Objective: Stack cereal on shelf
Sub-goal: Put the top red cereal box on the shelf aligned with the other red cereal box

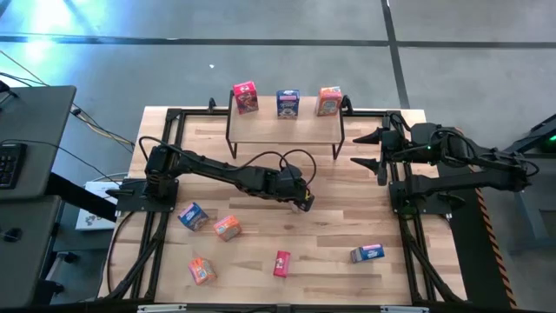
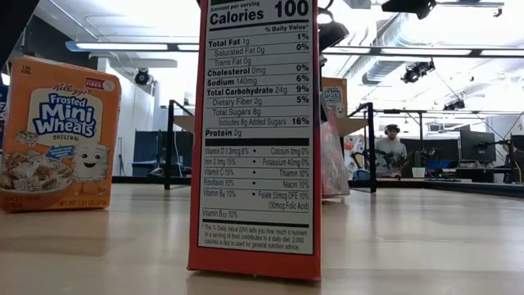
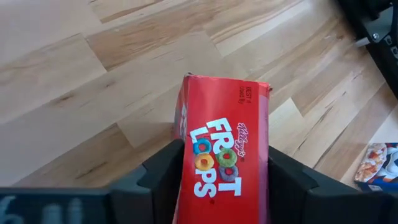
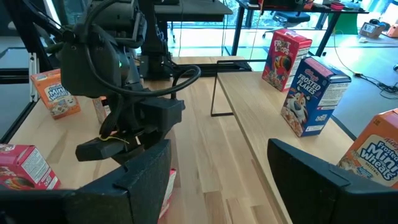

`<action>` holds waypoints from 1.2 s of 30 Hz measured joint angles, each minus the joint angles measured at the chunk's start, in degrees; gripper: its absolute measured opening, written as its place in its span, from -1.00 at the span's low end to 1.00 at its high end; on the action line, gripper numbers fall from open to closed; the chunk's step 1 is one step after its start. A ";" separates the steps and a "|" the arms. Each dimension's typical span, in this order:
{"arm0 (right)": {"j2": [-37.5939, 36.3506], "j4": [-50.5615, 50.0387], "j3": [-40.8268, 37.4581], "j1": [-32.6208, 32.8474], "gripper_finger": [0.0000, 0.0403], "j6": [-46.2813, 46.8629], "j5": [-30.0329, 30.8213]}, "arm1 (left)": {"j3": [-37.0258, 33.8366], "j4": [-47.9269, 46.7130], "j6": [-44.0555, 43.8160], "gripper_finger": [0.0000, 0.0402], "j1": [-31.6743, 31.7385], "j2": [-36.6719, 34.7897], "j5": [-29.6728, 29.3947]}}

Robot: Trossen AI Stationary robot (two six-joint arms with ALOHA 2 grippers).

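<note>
A red Froot Loops box [image 3: 225, 163] is clamped at frame centre by the left gripper [image 3: 221, 180]; light, crushable cardboard, best held by its narrow sides

The right gripper [image 4: 217, 168], at right, is spread

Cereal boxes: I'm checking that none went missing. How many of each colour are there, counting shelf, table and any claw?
Red cereal boxes: 3, one held in the left claw
Blue cereal boxes: 3
Orange cereal boxes: 3
Total: 9
</note>
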 joint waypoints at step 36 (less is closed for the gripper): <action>0.00 0.00 0.00 -0.01 0.29 0.01 0.00 | 1.25 -22.45 45.53 -0.25 11.62 -23.29 -0.91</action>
